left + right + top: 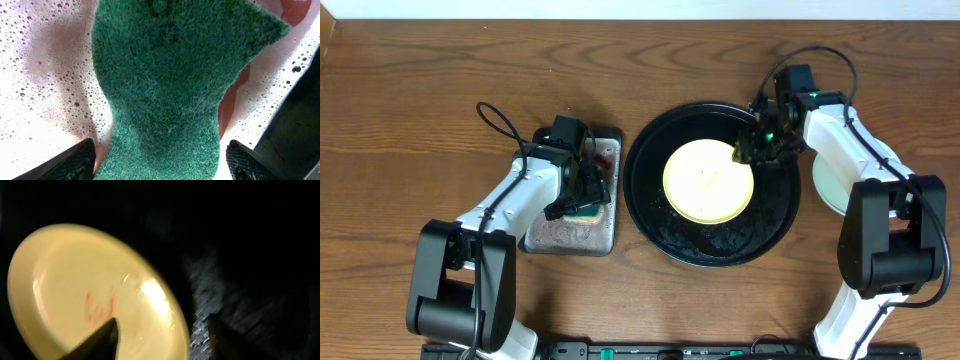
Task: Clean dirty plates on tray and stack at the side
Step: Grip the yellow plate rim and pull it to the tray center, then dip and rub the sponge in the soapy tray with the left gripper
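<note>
A pale yellow plate (708,180) lies in the round black tray (650,190). In the right wrist view the plate (75,280) carries a faint red smear (100,307). My right gripper (757,152) is at the plate's right rim. It is open (162,330), with one finger above the plate and the other above the wet tray floor (250,280). My left gripper (582,190) hangs open (160,160) over a green sponge (165,75), its fingers on either side of it. A pale mint plate (823,185) lies right of the tray, partly behind my right arm.
The sponge rests in a small rectangular grey metal tray (555,235) left of the black tray. Its floor (40,60) is covered in pinkish suds. Wood table surrounds everything, and both arm bases stand at the near edge.
</note>
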### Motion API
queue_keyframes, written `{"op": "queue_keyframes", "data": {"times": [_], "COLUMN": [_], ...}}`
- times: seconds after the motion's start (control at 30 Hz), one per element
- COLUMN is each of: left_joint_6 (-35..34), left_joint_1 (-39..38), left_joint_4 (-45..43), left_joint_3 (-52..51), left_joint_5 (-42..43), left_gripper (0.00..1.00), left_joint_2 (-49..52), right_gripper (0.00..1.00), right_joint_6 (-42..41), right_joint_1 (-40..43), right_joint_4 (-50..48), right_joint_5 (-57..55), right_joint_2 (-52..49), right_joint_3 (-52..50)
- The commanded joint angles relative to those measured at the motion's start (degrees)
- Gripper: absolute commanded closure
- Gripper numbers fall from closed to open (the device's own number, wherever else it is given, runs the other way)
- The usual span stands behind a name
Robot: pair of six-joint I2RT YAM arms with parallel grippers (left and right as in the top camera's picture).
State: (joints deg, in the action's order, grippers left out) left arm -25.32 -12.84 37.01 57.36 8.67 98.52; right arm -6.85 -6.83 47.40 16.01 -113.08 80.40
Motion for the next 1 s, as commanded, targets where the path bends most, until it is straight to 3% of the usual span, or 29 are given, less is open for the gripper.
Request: {"op": "queue_keyframes", "data": {"times": [0.0,0.13,0.4,0.47,0.57,0.6,0.83,0.97], "left_joint_6": [-0.07,-0.07,-0.07,-0.07,0.00,0.22,4.94,4.92], "left_joint_1": [0.17,0.17,0.17,0.17,0.17,0.17,0.17,0.17], "left_joint_4": [0.04,0.00,-0.17,-0.17,-0.79,-1.51,-8.07,-7.98], "left_joint_3": [0.61,0.61,0.61,0.61,0.61,0.61,0.61,0.61], "left_joint_5": [-0.31,-0.31,-0.31,-0.31,-0.33,-0.33,-0.35,-0.55], "left_gripper": [0.16,0.16,0.16,0.16,0.16,0.16,0.18,0.18], "left_joint_2": [-1.11,-1.11,-1.11,-1.11,-1.11,-1.11,-1.14,-1.11], "right_gripper": [0.53,0.55,0.60,0.68,0.94,0.98,0.99,0.99], "right_joint_6": [2.86,6.62,6.45,6.47,6.47,6.47,0.70,-12.31], "right_joint_1": [-0.13,-0.46,-2.54,-2.91,-3.21,-3.26,-2.80,-1.92], "right_joint_4": [-1.95,-3.04,-8.33,-9.79,-10.97,-11.04,-11.34,-9.79], "right_joint_5": [-4.83,-4.81,-3.50,-2.78,-2.27,-2.29,-2.60,-2.89], "right_joint_2": [0.20,0.13,0.13,0.13,0.13,0.13,0.13,0.15], "right_joint_3": [-0.39,-1.38,-9.03,-10.88,-12.44,-12.57,-12.57,-12.59]}}
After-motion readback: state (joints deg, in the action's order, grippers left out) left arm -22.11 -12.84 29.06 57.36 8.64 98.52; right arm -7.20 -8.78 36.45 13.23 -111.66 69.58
